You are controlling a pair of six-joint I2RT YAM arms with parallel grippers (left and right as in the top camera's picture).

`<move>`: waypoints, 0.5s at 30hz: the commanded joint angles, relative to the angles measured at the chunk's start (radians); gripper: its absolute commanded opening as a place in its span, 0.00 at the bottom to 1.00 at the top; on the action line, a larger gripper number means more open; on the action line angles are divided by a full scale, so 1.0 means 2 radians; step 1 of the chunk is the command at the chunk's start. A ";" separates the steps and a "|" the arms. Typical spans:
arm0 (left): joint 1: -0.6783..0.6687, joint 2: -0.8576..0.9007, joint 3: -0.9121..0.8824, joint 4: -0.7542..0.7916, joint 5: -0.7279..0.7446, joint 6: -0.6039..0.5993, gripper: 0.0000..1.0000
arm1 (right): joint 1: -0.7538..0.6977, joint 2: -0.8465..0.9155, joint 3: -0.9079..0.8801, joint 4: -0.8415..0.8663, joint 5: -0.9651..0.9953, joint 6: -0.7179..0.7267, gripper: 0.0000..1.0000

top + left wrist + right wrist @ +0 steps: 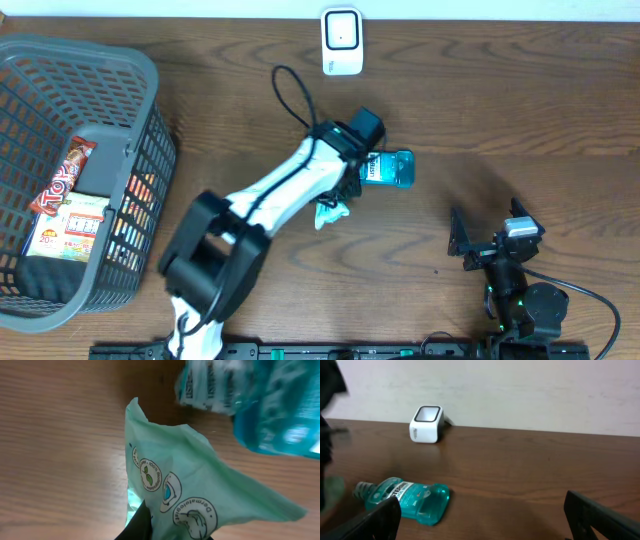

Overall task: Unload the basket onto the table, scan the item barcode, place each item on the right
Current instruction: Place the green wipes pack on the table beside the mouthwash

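My left hand (172, 535) clenches a mint-green packet (200, 490) with seals reading "100% Biodegradable" and "Dermatolog…"; the label on the teal bottle (280, 415) is blurred. My right hand (485, 522) hangs released.

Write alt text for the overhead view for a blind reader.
The left gripper, at the middle of the table, holds a pale green packet beside a blue bottle lying on its side. A white scanner stands at the far edge, a grey basket at the left; the right gripper is open.

Lighting was even, soft; faint shadows on tabletop (500, 100). Left wrist view: blue bottle (280, 415) was blurred, unfocused.
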 commanded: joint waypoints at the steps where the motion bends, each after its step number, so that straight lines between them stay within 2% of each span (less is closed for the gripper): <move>1: 0.001 0.017 0.001 0.001 -0.028 -0.012 0.27 | -0.001 -0.001 -0.001 -0.002 -0.001 -0.008 0.99; 2: 0.002 0.014 0.003 -0.001 -0.031 -0.012 0.40 | -0.001 -0.001 -0.001 -0.002 -0.001 -0.008 0.99; 4: 0.002 0.002 0.017 -0.011 -0.031 -0.011 0.50 | -0.001 -0.001 -0.001 -0.002 -0.001 -0.008 0.99; 6: 0.002 -0.017 0.031 -0.022 -0.031 -0.009 0.71 | -0.001 -0.001 -0.001 -0.002 -0.001 -0.008 0.99; 8: 0.002 -0.055 0.053 -0.037 -0.031 0.013 0.78 | -0.001 -0.001 -0.001 -0.002 -0.001 -0.008 0.99; 11: 0.003 -0.105 0.075 -0.055 -0.037 0.043 0.82 | -0.001 -0.001 -0.001 -0.002 -0.001 -0.008 0.99; 13: 0.005 -0.157 0.093 -0.070 -0.084 0.047 0.85 | -0.001 -0.001 -0.001 -0.002 -0.001 -0.008 0.99; 15: 0.006 -0.225 0.105 -0.067 -0.170 0.047 0.94 | -0.001 -0.001 -0.001 -0.002 -0.001 -0.008 0.99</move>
